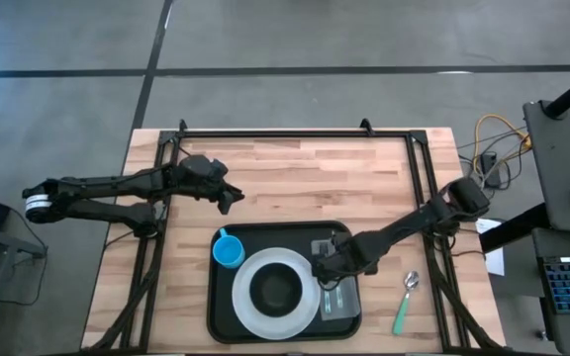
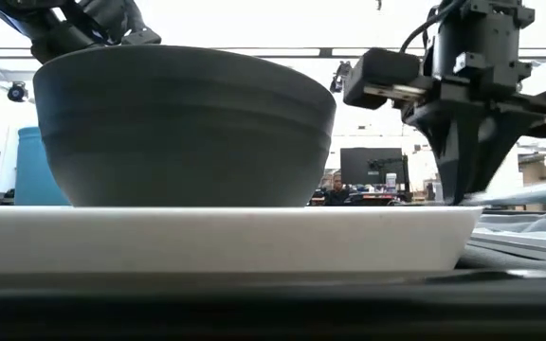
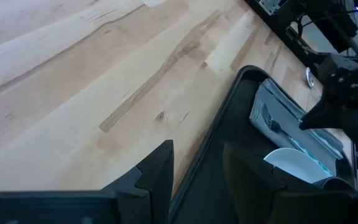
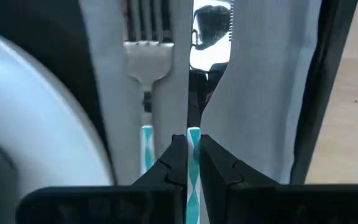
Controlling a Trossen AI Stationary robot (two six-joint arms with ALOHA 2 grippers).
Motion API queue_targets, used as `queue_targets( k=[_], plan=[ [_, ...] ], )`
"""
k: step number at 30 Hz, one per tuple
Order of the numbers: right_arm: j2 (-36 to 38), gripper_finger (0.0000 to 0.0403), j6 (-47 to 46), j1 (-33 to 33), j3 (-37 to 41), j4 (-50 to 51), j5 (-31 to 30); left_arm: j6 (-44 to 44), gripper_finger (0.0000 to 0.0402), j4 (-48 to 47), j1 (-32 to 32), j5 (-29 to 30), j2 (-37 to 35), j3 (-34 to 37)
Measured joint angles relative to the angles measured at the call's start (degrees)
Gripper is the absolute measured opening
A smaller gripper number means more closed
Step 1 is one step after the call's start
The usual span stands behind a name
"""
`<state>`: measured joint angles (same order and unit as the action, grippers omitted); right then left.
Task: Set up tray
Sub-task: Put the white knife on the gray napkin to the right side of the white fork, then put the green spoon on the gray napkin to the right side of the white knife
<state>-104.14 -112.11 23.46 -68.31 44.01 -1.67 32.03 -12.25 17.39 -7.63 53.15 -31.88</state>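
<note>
The black tray [image 1: 265, 235] holds a white plate [image 1: 250, 309] with a dark bowl [image 1: 277, 289] on it, a blue cup [image 1: 229, 251] and a grey napkin [image 1: 344, 297]. A fork [image 4: 146, 56] with a teal handle lies on the napkin [image 4: 260, 93]. My right gripper [image 1: 323, 269] stands over the napkin's far end, shut on a knife [image 4: 211, 34] with a striped teal handle. My left gripper [image 1: 234, 201] hovers open over bare table beyond the tray's far left corner [image 3: 244, 78]; its fingers [image 3: 160, 168] touch nothing. My right gripper [image 4: 193, 163] pinches the knife's striped teal handle [image 4: 193, 138] between its two fingers, coming from above and pointing down. The shiny blade [image 4: 213, 37] reaches out past the fingers beside the fork. In the low view the knife [image 2: 524, 192] lies about level, close over the napkin.
A spoon [image 1: 406, 302] with a teal handle lies on the wood to the right of the tray. Black frame rails [image 1: 419, 188] run along the table's far, left and right sides. Bare wood [image 1: 315, 178] stretches between the tray and the far rail.
</note>
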Motion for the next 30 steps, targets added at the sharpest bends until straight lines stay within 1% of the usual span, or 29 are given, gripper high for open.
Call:
queue_targets(
  k=[7, 12, 15, 18, 23, 27, 30],
  plan=[
    [-0.28, 0.0013, 3.50, -0.22, 0.94, -0.31, 0.04, 0.00, 0.0120, -0.55, 0.00, -0.01, 0.00, 0.00],
    [-0.24, 0.0013, 4.54, -0.22, 1.07, -2.73, 0.15, 0.00, 0.0120, -0.64, 0.00, -0.01, 0.00, 0.00],
    [-0.22, 0.0013, 4.16, -0.22, 1.21, -4.24, 0.17, 0.02, 0.0120, -0.61, 0.00, -0.01, 0.00, 0.00],
    [-0.19, 0.0014, 1.38, -0.22, 1.50, -4.08, 0.22, 0.02, 0.0120, -0.59, 0.00, -0.01, 0.00, 0.00],
    [-0.19, 0.0047, -2.81, -0.22, 1.83, -4.18, 0.26, 0.02, 0.0120, -0.59, 0.00, -0.01, 0.00, 0.00],
    [-0.17, 0.0076, -0.88, -0.09, 1.25, -4.49, 0.44, 0.02, 0.0120, -0.57, 0.00, 0.01, 0.00, 0.01],
    [-0.13, 0.0090, 1.06, -0.07, 0.74, -4.48, 1.60, 0.02, 0.0120, -0.57, 0.00, 0.01, 0.00, 0.02]
  ],
)
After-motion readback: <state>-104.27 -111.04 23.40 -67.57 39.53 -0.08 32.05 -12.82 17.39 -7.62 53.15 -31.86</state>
